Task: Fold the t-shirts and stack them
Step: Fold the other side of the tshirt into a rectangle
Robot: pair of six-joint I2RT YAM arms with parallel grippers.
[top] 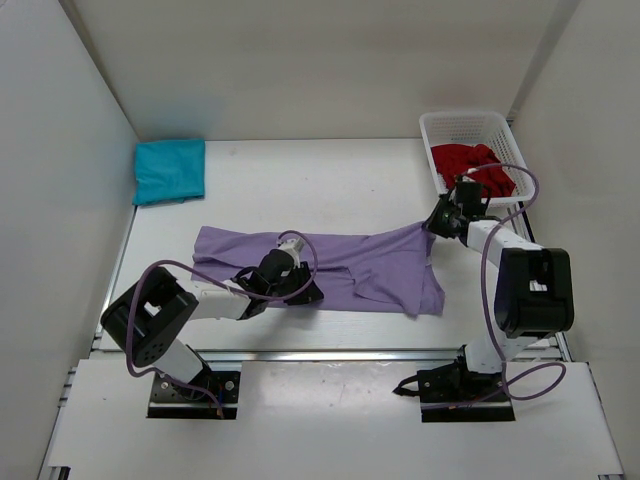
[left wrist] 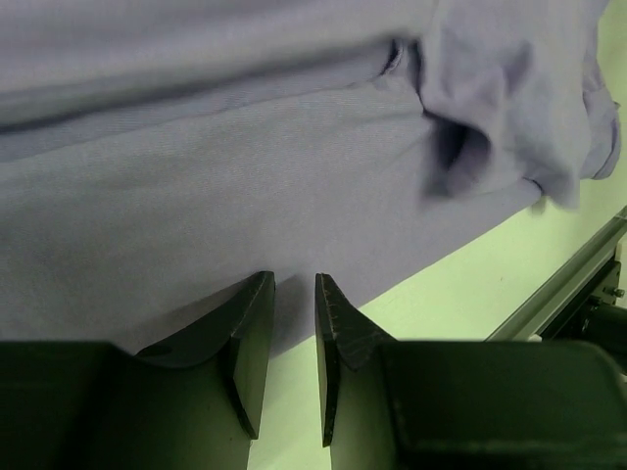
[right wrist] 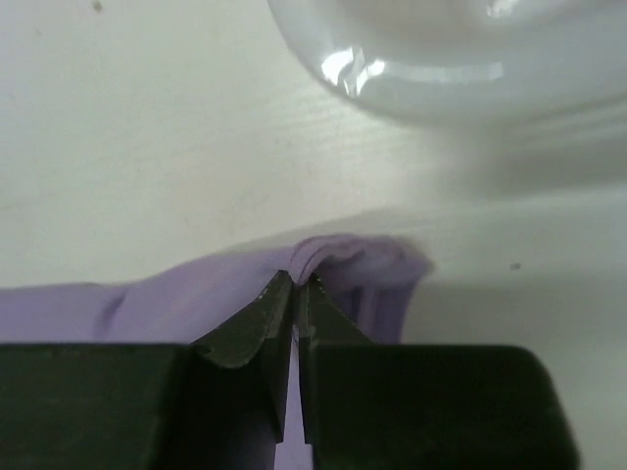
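The pale lavender t-shirt [top: 350, 262] lies spread out lengthwise across the middle of the table. My right gripper [top: 432, 222] is shut on its far right corner, and the right wrist view shows a fold of the cloth [right wrist: 196, 294] pinched between the tips of that gripper [right wrist: 296, 279]. My left gripper [top: 300, 290] is at the shirt's near hem [left wrist: 245, 176]. Its jaws [left wrist: 294, 279] stand open with the shirt's edge and some table showing between them. The teal t-shirt [top: 168, 170] lies folded at the back left. The dark red t-shirt [top: 475, 165] is bunched in the basket.
The white mesh basket [top: 432, 130] stands at the back right, just beyond my right gripper, and its glossy base [right wrist: 441, 69] fills the top of the right wrist view. White walls close in the table. A metal rail [left wrist: 568, 284] runs along the near edge.
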